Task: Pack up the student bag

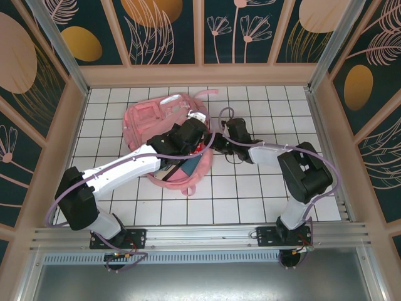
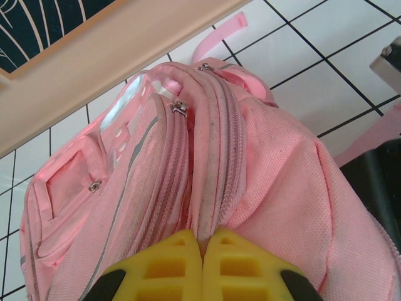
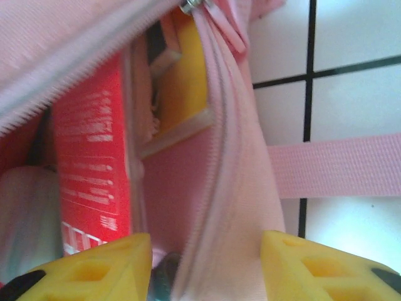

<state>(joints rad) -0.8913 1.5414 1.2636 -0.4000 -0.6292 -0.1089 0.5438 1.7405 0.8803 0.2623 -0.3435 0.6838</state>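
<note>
On the white tiled table (image 1: 263, 188), left of centre and toward the far wall, lies the student bag (image 1: 150, 116), pink, with its front pockets uppermost. Left gripper (image 2: 202, 241): yellow fingers pressed together, pinching a fold of the bag's fabric beside the main zip. Right gripper (image 3: 207, 241): fingers parted, astride the bag's unzipped rim without clamping it. Within the opening stand a red printed box (image 3: 94, 157) and a yellow item (image 3: 185, 69). A pink strap (image 3: 338, 166) crosses the tiles beside the bag.

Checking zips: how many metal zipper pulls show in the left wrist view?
3 on the student bag: top pull uppermost, middle pull below it, pocket pull lower left. Others may be hidden.
</note>
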